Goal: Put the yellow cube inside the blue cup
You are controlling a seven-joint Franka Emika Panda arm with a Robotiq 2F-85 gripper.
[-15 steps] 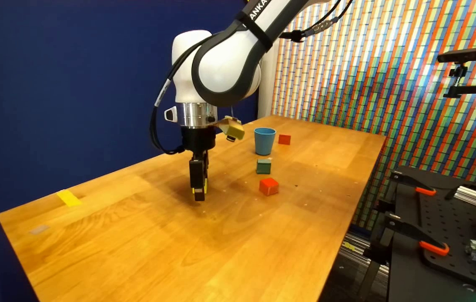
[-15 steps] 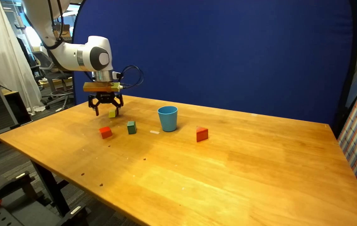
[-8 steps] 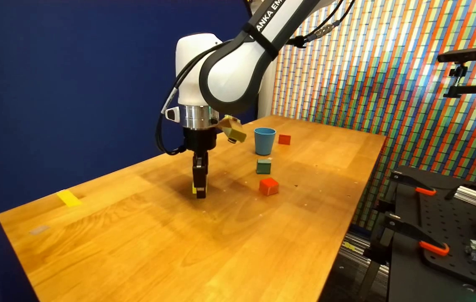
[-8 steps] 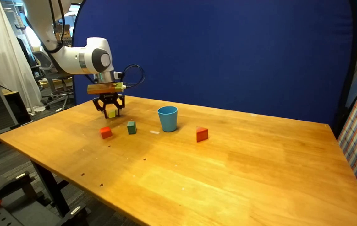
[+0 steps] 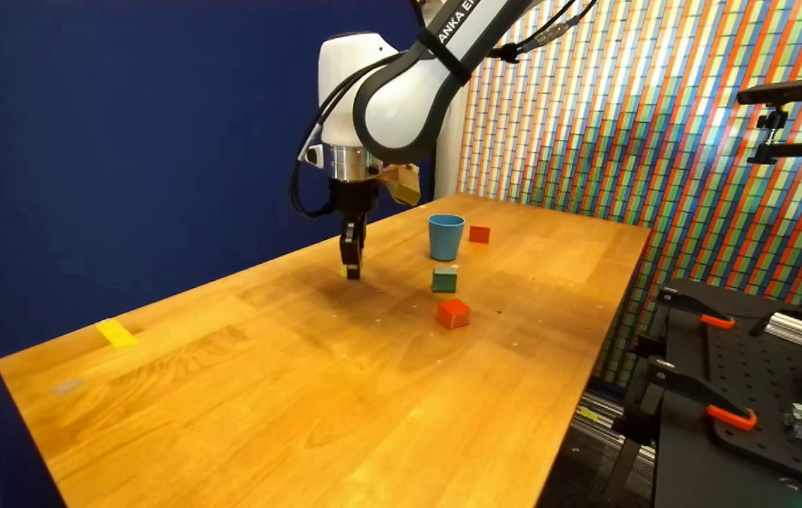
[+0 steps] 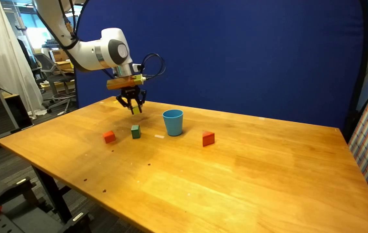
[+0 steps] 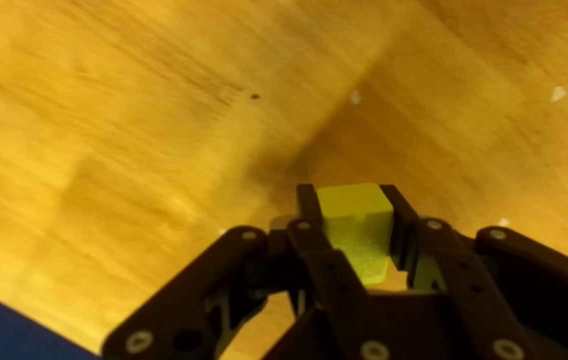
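Note:
The yellow cube point(image 7: 356, 225) is pinched between both black fingers in the wrist view, with a finger pressed to each side. My gripper point(image 6: 136, 111) is shut on it and hangs above the tabletop in an exterior view, where the yellow cube point(image 6: 135, 110) shows between the fingertips. Elsewhere the near finger covers most of the cube point(image 5: 344, 270). The light-blue cup point(image 6: 173, 123) stands upright on the table, apart from my gripper and to its right in both exterior views. Its inside is mostly hidden by its near wall.
A green block point(image 6: 135, 131) sits on the table between the gripper's side and the cup. Close to it lies a red-orange cube point(image 5: 453, 314). A red wedge point(image 6: 208, 138) rests beyond the cup. Yellow tape point(image 5: 116, 333) marks the tabletop near the blue backdrop.
The jaws have gone from wide around the cube to shut on it. Gripper and cube have risen off the table and shifted toward the cup; the other blocks and cup stay put.

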